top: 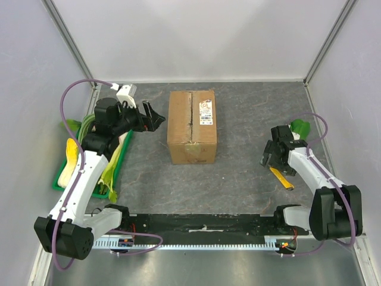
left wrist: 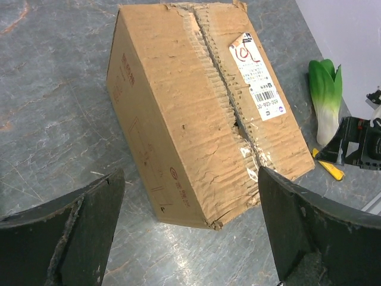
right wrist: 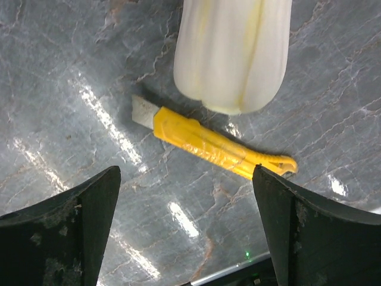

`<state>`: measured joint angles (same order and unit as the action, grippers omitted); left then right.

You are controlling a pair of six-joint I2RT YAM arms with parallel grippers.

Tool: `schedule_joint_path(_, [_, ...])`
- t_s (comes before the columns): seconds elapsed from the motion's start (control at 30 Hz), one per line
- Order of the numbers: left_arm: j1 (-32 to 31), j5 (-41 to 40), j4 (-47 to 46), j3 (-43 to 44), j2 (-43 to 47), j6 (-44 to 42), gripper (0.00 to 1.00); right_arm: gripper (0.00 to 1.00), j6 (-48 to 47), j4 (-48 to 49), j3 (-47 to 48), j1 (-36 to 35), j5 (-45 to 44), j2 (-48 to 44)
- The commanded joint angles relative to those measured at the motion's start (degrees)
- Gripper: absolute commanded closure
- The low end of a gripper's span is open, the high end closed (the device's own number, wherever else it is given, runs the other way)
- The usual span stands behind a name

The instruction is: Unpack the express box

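Top external view: I see the express box [top: 191, 125] standing on the grey table [top: 250, 113], roughly at its centre and between the two arms. Its top flaps lie shut. A ragged, torn seam runs along the top, and a white label [top: 205, 111] sits to the right of that seam.

Left gripper [top: 158, 117]: it is raised beside the box's left far corner, pointing towards the box but apart from it. I see its jaws spread wide with nothing between them. The left wrist view shows the box framed between the two dark fingers [left wrist: 83, 232], with no contact.

Right gripper [top: 271, 161]: it is near the table's right side, well apart from the box. Its jaws are also spread wide and hold nothing. The right wrist view shows a yellow utility knife [right wrist: 220, 146] lying flat on the table below the fingers, a short length of blade exposed. The pale stem end of a bok choy [right wrist: 232, 53] lies just beside the knife; I cannot tell whether they touch.

A green tray [top: 58, 186] with vegetables sits at the left edge, partly under the left arm.
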<state>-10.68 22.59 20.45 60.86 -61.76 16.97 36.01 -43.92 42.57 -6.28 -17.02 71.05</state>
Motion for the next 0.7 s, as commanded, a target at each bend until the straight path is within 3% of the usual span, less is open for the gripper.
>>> schedule_joint_path(0.0, [0.13, -0.44, -0.58, 0.4, 0.15, -3.44, 0.03, 0.02, -3.13, 4.28, 0.67, 3.98, 4.18, 2.16])
schedule_joint_path(0.23, [0.13, -0.53, -0.67, 1.1, -0.64, -4.23, 0.03, 0.02, -4.02, 8.32, -1.52, 11.29, 13.75, 3.49])
schedule_joint_path(0.67, [0.04, 0.0, -0.58, 0.31, -0.82, -3.53, 0.03, 0.04, 8.99, 11.14, -12.24, 11.91, 27.56, -4.85])
